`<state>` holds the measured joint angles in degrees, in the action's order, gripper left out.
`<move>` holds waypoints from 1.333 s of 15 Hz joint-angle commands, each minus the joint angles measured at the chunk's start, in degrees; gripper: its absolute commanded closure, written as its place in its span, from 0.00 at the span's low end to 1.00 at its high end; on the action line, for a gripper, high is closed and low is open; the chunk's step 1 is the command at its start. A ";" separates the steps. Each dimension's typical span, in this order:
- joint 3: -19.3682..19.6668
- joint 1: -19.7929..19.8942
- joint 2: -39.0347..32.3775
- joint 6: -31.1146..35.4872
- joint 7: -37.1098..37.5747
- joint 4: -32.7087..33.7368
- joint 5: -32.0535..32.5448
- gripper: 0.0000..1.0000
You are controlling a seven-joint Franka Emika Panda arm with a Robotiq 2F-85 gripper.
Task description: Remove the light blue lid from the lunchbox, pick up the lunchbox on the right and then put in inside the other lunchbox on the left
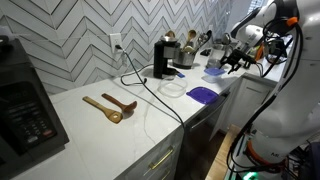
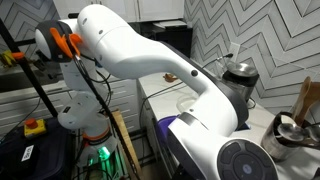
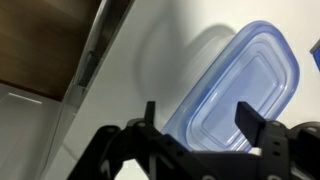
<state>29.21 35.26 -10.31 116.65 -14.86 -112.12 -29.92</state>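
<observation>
The light blue lid (image 3: 240, 85) lies flat on the white counter (image 3: 130, 60) and fills the right half of the wrist view. My gripper (image 3: 200, 118) is open and empty just above it. One finger hangs over the lid and the other is beside its near edge. In an exterior view the lid (image 1: 213, 72) is a pale blue patch at the far end of the counter, with the gripper (image 1: 230, 63) right by it. A clear lunchbox (image 1: 172, 88) stands nearer the middle of the counter. A flat purple piece (image 1: 203, 94) lies beside it.
A black coffee maker (image 1: 160, 58) with a trailing cable and metal pots (image 1: 187, 50) stand along the tiled wall. Two wooden spoons (image 1: 110, 106) lie on the counter. The counter edge (image 3: 95, 50) runs close to the lid. My arm (image 2: 150, 60) blocks most of an exterior view.
</observation>
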 commanded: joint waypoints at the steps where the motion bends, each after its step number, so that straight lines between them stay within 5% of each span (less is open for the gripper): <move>1: -1.62 2.73 -1.78 -2.87 -2.07 2.22 -2.39 0.26; 6: -2.74 4.15 -1.92 -5.31 -3.13 3.12 -4.41 0.24; 11: -3.25 5.03 -2.14 -6.70 -3.76 3.85 -5.34 0.51; 16: -3.53 5.52 -2.49 -6.72 -3.85 4.03 -5.43 0.52; 20: -3.58 5.51 -2.00 -6.49 -3.72 3.84 -4.88 0.16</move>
<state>26.45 39.17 -11.63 111.84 -17.24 -109.43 -33.97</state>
